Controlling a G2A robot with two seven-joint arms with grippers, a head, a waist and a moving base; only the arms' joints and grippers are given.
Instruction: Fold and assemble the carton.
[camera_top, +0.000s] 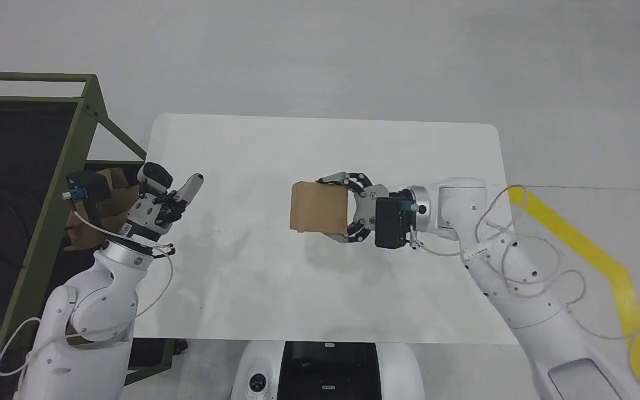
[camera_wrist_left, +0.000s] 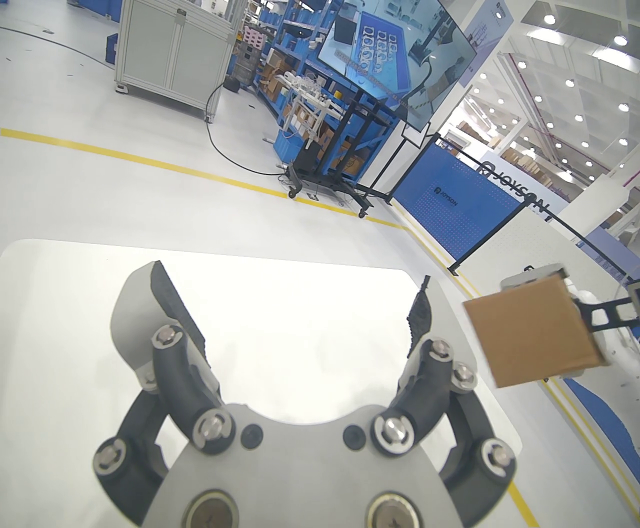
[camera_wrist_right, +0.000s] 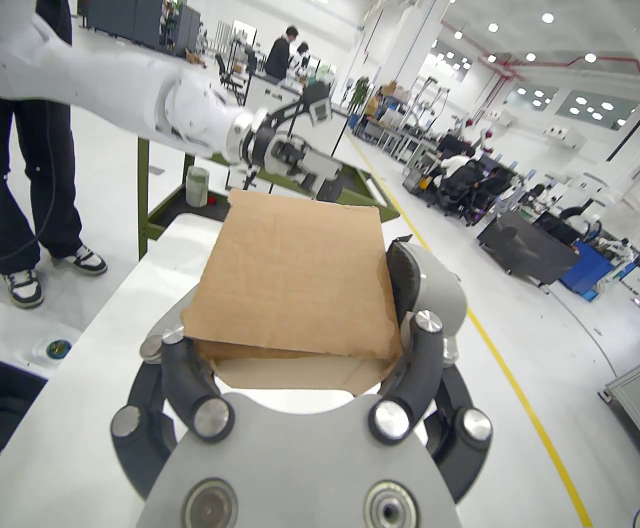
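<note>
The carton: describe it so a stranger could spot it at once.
Start at the white table. Near its middle, the right hand is shut on a flat-sided brown cardboard carton. It is the only brown thing over the tabletop, and the left hand, at the table's left edge, holds nothing.
</note>
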